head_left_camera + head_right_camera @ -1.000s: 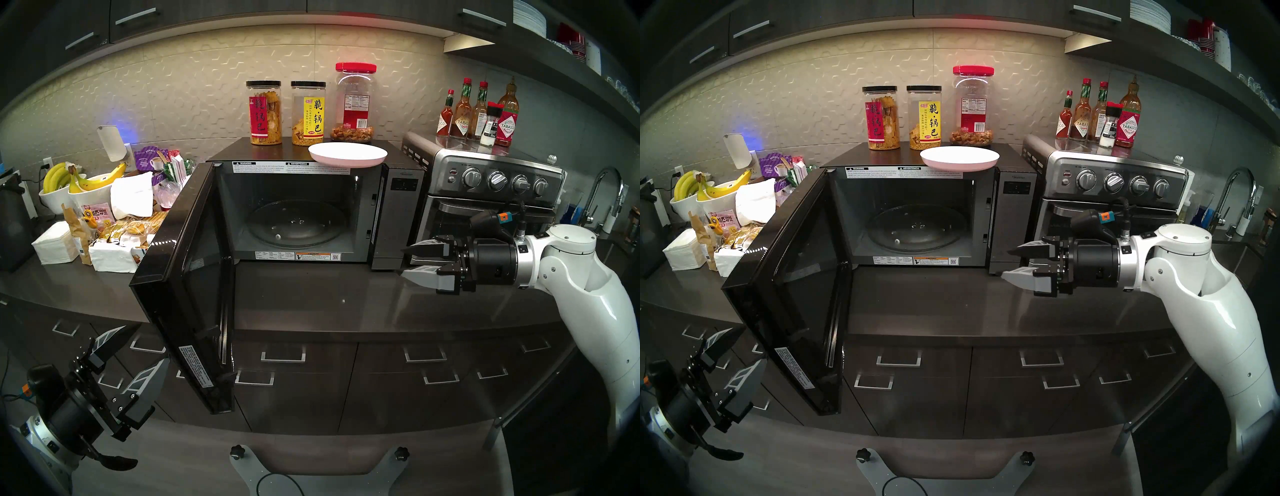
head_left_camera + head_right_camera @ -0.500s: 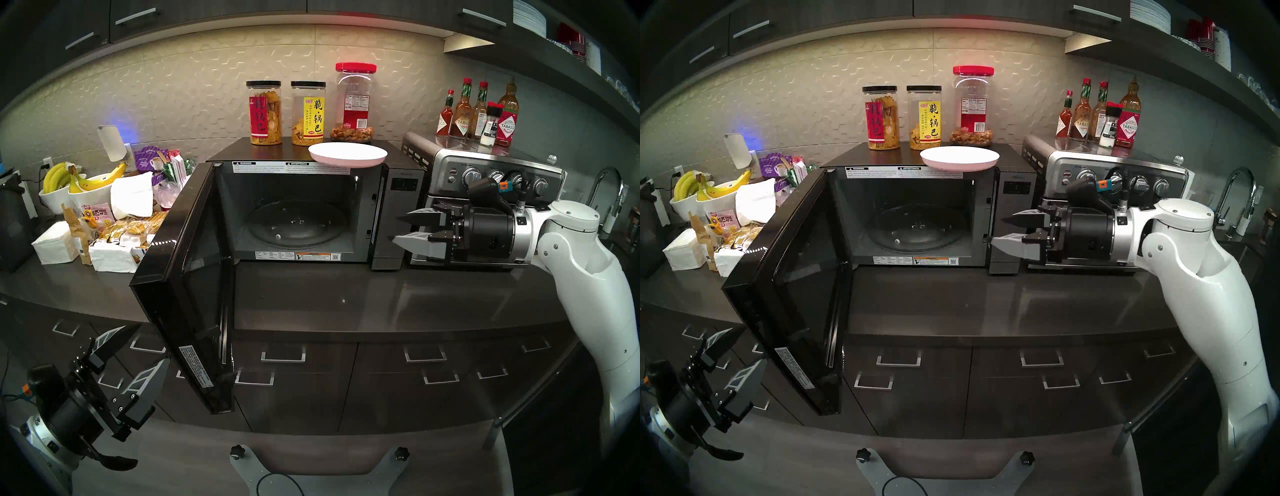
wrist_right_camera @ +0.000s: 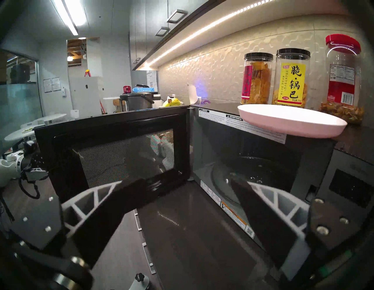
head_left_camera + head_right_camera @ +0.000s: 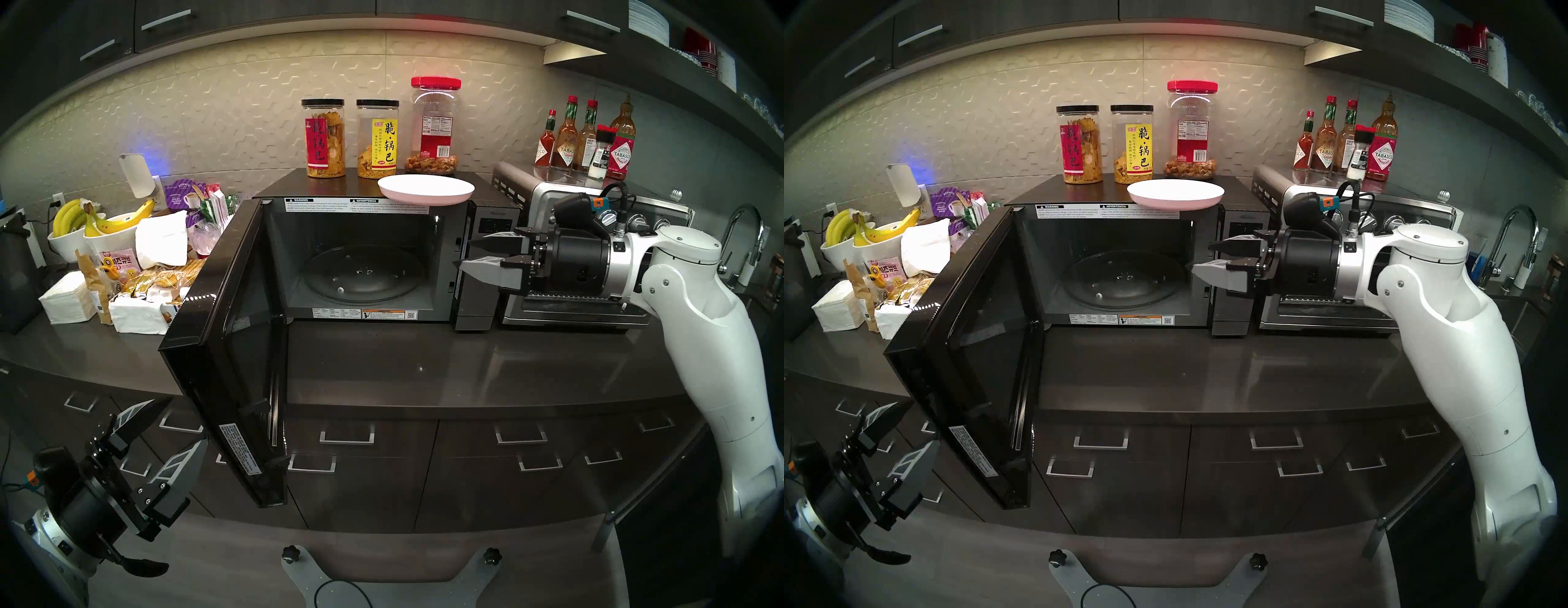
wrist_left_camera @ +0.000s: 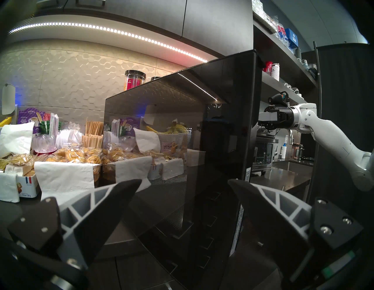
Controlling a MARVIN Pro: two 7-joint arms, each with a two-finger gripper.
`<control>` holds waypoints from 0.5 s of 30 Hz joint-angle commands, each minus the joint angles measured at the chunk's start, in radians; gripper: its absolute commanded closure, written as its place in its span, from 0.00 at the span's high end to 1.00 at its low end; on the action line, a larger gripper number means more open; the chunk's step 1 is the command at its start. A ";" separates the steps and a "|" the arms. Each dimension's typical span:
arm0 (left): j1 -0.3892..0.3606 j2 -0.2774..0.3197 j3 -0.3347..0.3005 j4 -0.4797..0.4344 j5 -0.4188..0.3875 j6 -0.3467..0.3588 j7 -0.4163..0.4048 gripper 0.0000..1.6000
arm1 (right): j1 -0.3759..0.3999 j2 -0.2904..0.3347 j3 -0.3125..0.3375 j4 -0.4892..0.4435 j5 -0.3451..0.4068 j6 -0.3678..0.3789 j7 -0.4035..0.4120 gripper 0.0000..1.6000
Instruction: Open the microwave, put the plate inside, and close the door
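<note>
The black microwave (image 4: 485, 259) stands on the counter with its door (image 4: 220, 339) swung wide to the left, showing the bare glass turntable (image 4: 362, 276). On the microwave's top, the white plate (image 4: 425, 190) overhangs the front edge at the right. My right gripper (image 4: 463, 253) is open and empty, level, in front of the grey control strip and below the plate (image 3: 291, 121). My left gripper (image 4: 176, 423) hangs open and empty below the counter edge, beside the door's outer glass (image 5: 172, 141).
Three snack jars (image 4: 377, 138) stand behind the plate. To the right, a steel toaster oven (image 4: 564, 310) carries sauce bottles (image 4: 585, 140) on top. Bananas in white bowls (image 4: 97, 225), snack packets and napkins crowd the counter's left. Bare counter (image 4: 424, 361) lies before the microwave.
My right arm has risen from just above the counter and moved left, from in front of the toaster oven to the control strip. The left arm, door and plate have not moved.
</note>
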 commanded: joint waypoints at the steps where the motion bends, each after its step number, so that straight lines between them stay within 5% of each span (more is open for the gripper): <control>1: -0.001 -0.001 0.000 -0.016 -0.001 0.000 0.001 1.00 | 0.110 -0.084 -0.022 0.017 -0.018 0.006 -0.041 1.00; 15: -0.004 -0.003 0.000 -0.016 0.000 0.001 -0.001 1.00 | 0.235 -0.208 -0.081 0.102 -0.078 0.060 -0.089 1.00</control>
